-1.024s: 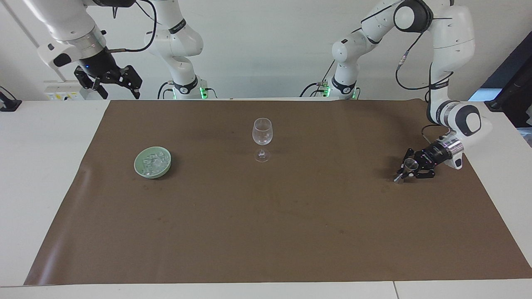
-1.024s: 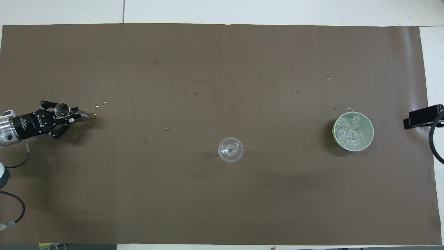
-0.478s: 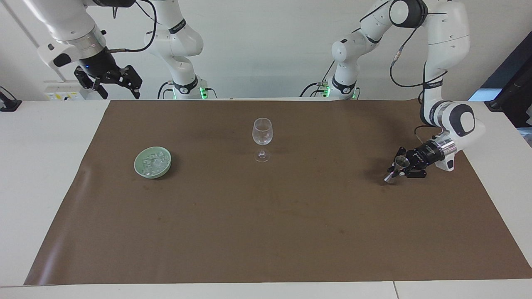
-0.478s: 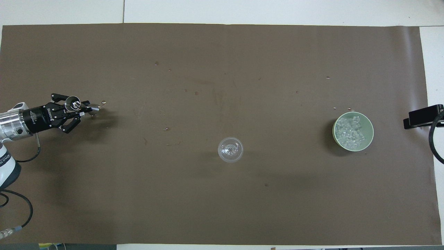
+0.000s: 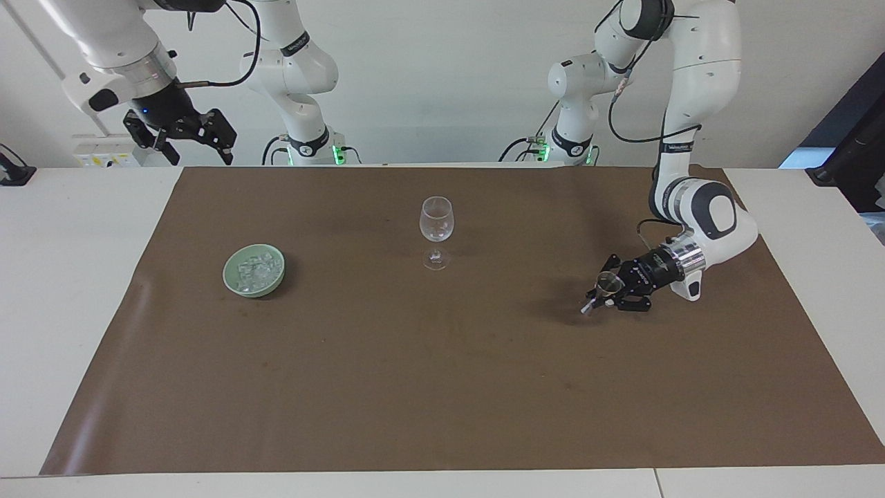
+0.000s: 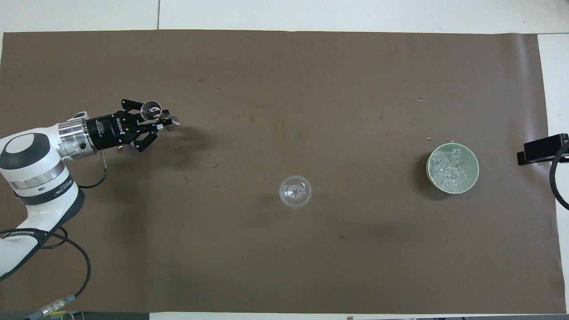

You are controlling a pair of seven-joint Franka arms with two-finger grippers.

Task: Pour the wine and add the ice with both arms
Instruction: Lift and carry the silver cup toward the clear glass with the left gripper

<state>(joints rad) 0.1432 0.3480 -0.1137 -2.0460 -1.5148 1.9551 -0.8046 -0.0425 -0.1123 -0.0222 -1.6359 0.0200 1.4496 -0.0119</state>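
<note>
Landmark: the wine glass [image 5: 436, 231] stands upright and empty-looking near the middle of the brown mat [image 5: 442, 387]; every place below is given from it.

Right arm: waits at its own end of the table, raised beyond the middle of the mat's end, well apart from the wine glass.

Right gripper [image 5: 185, 140]: up in the air off the middle of the mat's end, its fingers spread apart and holding nothing.

Wine glass, seen from above [image 6: 295, 191]: the round bowl and foot show one inside the other, with bare mat all around.

Ice [image 5: 253, 270]: a heap of small clear cubes lying in the pale green dish [image 5: 235, 287], which sits on the mat toward the right arm's end, a little farther from the robots than the wine glass. From above the cubes [image 6: 450, 168] fill most of the dish [image 6: 474, 178].

Left arm: reaches low over the mat from its end of the table.

Left gripper [image 5: 600, 299]: over the mat, between the wine glass and the left arm's end, well apart from the glass; its fingertips are clamped on a small metal measuring cup [image 5: 608, 281], whose open mouth [image 6: 150, 110] faces upward.

Droplets [image 6: 213, 165]: a few small wet spots on the mat, scattered farther from the robots than the wine glass.
</note>
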